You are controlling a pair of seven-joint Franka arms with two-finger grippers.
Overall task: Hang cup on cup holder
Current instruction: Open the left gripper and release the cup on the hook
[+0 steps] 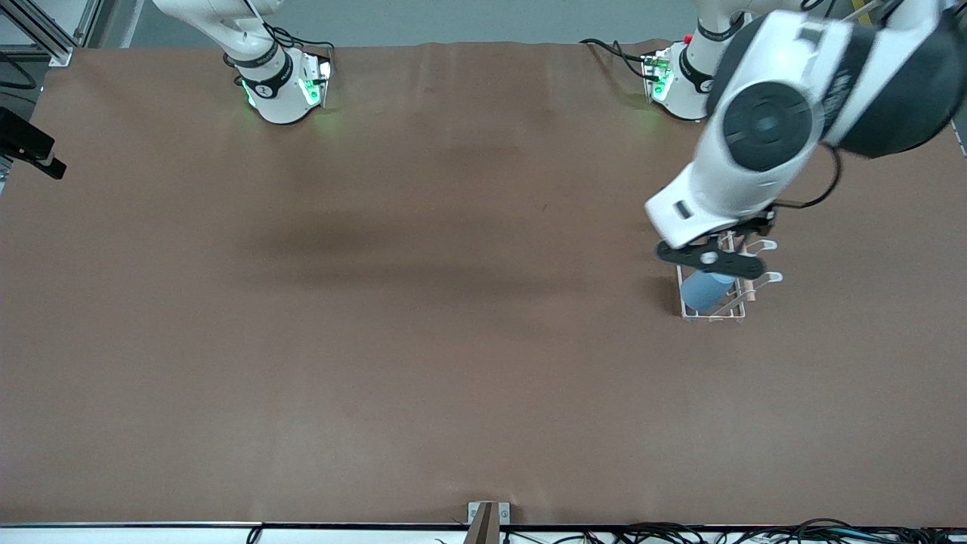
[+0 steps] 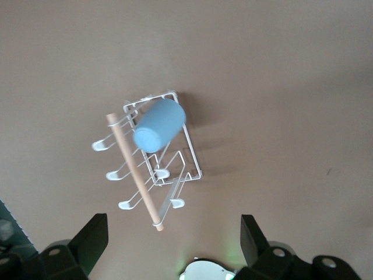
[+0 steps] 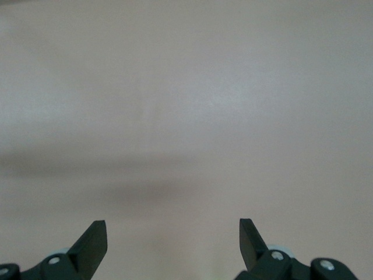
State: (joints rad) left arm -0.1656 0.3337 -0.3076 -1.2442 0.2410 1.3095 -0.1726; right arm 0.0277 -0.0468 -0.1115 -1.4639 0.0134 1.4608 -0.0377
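The light blue cup (image 1: 706,291) (image 2: 159,125) sits tilted on a prong of the white wire cup holder (image 1: 736,308) (image 2: 137,175), its base pointing up and outward, on the rack's side toward the right arm's end. My left gripper (image 1: 710,259) (image 2: 173,221) hovers over the cup holder, open, with nothing between its fingers and clear of the cup. My right gripper (image 3: 173,226) is open over bare brown table and at the left edge of the front view; that arm waits.
The holder stands toward the left arm's end of the brown table (image 1: 423,340). Its other prongs (image 1: 769,278) stick out bare. The black thing held high above the table is my right gripper, at the right arm's end. Cables (image 1: 680,533) run along the nearest edge.
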